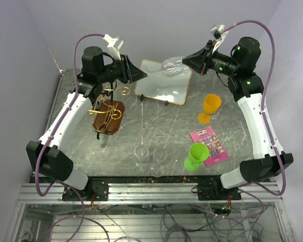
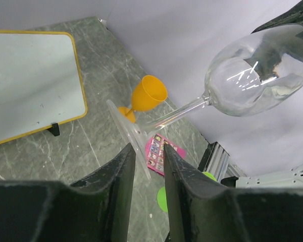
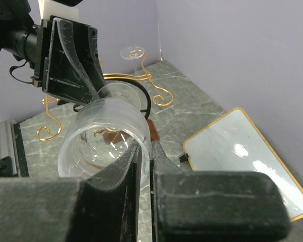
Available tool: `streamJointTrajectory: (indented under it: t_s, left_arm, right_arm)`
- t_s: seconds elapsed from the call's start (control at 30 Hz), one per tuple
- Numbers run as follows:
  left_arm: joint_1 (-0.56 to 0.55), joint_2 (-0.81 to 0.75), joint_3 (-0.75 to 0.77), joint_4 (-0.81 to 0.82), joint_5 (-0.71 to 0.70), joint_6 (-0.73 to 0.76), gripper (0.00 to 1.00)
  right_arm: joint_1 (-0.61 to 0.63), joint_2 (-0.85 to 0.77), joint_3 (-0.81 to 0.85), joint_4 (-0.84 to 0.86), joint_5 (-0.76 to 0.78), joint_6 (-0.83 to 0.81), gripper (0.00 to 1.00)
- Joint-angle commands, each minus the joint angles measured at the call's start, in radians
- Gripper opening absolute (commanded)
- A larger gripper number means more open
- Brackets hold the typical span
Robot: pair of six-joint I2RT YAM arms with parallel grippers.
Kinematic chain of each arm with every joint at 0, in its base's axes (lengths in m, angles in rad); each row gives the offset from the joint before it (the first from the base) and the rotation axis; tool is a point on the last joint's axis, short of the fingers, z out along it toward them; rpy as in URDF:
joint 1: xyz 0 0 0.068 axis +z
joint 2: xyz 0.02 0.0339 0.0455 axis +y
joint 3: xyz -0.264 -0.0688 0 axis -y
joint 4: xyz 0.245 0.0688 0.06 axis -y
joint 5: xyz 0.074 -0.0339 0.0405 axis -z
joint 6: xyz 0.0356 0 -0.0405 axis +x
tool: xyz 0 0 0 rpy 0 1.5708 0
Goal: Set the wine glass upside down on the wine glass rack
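The glass (image 1: 172, 66) hung level in mid-air at 12 o'clock, well apart from the rack (image 1: 109, 115) at 10 o'clock. The right gripper (image 1: 186, 59) pinched its bowl rim. The left gripper (image 1: 143, 75) straddled the foot (image 2: 125, 126) — clamped or not, I could not tell. Upending and hanging remained.
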Motion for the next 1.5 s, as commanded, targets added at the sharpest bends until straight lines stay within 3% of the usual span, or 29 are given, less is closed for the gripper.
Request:
streamJointTrajectory:
  t_s: [0.0,0.1,0.3,0.43,0.53,0.67,0.8,0.9,1.03,1.13,1.33,1.47]
  left_arm:
    - [-0.009,-0.013,0.001,0.016,0.015,0.005,0.37]
    - [-0.009,-0.017,0.000,0.016,0.015,0.005,0.31]
    - [-0.009,-0.020,0.007,0.011,0.010,0.002,0.08]
    - [-0.001,-0.041,-0.011,0.027,-0.029,-0.023,0.07]
    - [0.021,-0.061,-0.025,0.039,-0.034,-0.043,0.07]
    - [0.042,-0.069,-0.003,-0.021,-0.070,0.026,0.07]
    - [0.075,-0.090,0.011,-0.068,-0.121,0.088,0.07]
    - [0.124,-0.109,0.018,-0.090,-0.147,0.108,0.07]
    - [0.237,-0.124,0.043,-0.114,-0.128,0.106,0.07]
    - [0.304,-0.140,0.096,-0.190,-0.161,0.184,0.07]
    - [0.402,-0.199,0.200,-0.346,-0.361,0.371,0.07]
    - [0.473,-0.265,0.203,-0.382,-0.501,0.488,0.07]
  right_arm:
    - [0.003,-0.012,-0.003,0.035,0.014,-0.020,0.00]
    - [0.003,-0.012,-0.007,0.036,0.016,-0.023,0.00]
    - [0.003,-0.018,-0.019,0.035,0.017,-0.039,0.00]
    - [0.003,-0.022,-0.030,0.004,0.020,-0.098,0.03]
    - [0.003,-0.029,-0.045,-0.029,0.041,-0.146,0.19]
    - [0.003,-0.038,-0.051,-0.049,0.065,-0.164,0.53]
    - [0.003,-0.042,-0.023,-0.074,0.065,-0.171,0.75]
    - [0.003,-0.055,-0.011,-0.101,0.061,-0.191,0.84]
    - [0.002,-0.084,-0.031,-0.148,0.048,-0.254,0.88]
    - [0.003,-0.100,-0.044,-0.214,0.058,-0.341,0.88]
    - [0.003,-0.128,-0.131,-0.357,0.119,-0.549,0.89]
    - [0.003,-0.163,-0.269,-0.340,0.114,-0.573,0.89]
